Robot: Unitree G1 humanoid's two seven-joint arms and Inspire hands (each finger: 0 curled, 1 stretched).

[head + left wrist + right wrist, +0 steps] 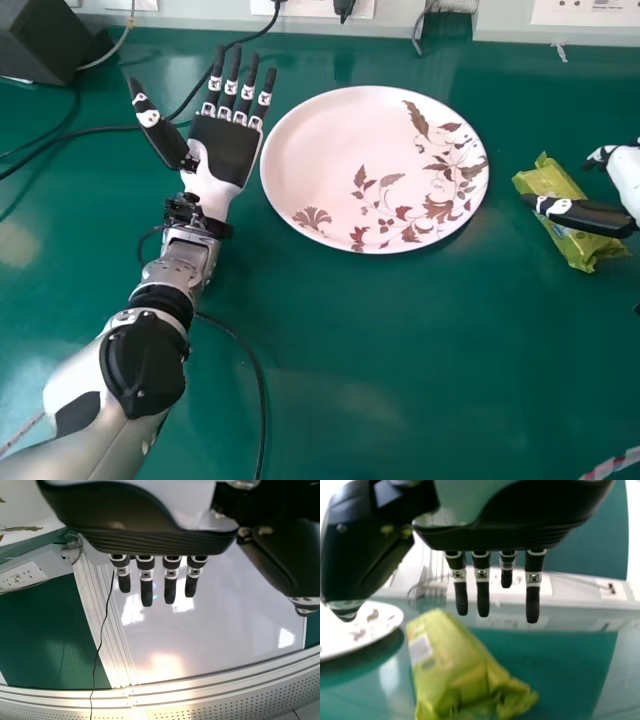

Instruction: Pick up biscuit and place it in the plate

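In the head view my right hand comes in at the right edge, its thumb over the green biscuit packet on the table. The right wrist view has my right hand with straight fingers, and the biscuit packet lies near, between thumb side and fingers, not gripped. A white plate with a brown leaf pattern lies left of the packet. My left hand is held upright above the table beside the plate's left edge, fingers straight; in the left wrist view the left hand is open too.
Black cables run over the green table near the left arm. A dark box stands at the back left. Wall sockets line the back edge. A striped cord lies at the front right.
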